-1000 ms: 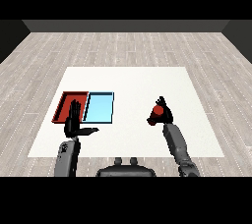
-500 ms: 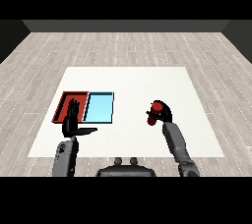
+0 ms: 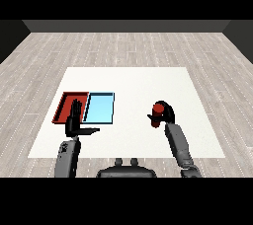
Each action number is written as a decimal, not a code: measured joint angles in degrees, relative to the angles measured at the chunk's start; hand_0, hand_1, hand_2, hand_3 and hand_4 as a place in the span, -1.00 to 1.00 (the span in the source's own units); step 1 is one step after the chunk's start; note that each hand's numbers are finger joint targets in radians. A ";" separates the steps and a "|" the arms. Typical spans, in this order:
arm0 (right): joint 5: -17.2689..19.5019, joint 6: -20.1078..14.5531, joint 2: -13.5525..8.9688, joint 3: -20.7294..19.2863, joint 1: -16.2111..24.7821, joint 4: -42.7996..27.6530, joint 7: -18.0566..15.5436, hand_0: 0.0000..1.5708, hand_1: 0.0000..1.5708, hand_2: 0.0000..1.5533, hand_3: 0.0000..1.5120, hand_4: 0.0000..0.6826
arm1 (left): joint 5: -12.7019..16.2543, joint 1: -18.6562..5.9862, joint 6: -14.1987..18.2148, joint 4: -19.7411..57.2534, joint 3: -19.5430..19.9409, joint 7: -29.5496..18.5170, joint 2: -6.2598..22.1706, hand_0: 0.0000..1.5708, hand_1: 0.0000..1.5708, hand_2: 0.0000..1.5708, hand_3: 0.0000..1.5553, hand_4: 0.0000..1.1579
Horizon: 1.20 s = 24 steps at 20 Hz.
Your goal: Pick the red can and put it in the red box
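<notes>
Red can point(image 3: 157, 112) upright, right of red tray point(image 3: 65, 101).

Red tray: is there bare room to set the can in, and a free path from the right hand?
The red tray shows bare floor at its far part; the open left hand covers its near edge. Bare table lies between the light blue tray and the right hand holding the red can.
</notes>
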 measured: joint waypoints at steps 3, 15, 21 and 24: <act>0.49 -1.29 1.03 0.89 0.84 -3.39 0.46 0.83 0.83 0.85 0.86 0.92 | -0.95 0.09 0.73 -0.01 -1.54 0.29 -0.88 -1.00 -1.00 -1.00 -1.00 -1.00; -0.55 -1.85 1.52 2.09 4.33 -17.34 5.08 0.82 0.82 0.86 0.88 0.90 | -3.22 -4.60 3.13 1.16 -9.69 6.49 -2.24 -1.00 -1.00 -1.00 -1.00 -1.00; -0.78 -10.00 4.98 9.22 1.54 -19.19 7.18 0.82 0.82 0.86 0.88 0.90 | -2.27 -6.34 5.24 3.70 -13.23 6.50 -2.47 -1.00 -1.00 -1.00 -1.00 -1.00; -1.63 -14.15 5.62 13.36 0.37 -19.00 6.92 0.81 0.81 0.86 0.88 0.94 | -1.04 -9.49 8.75 4.57 -17.34 8.62 -2.51 -1.00 -1.00 -1.00 -1.00 -1.00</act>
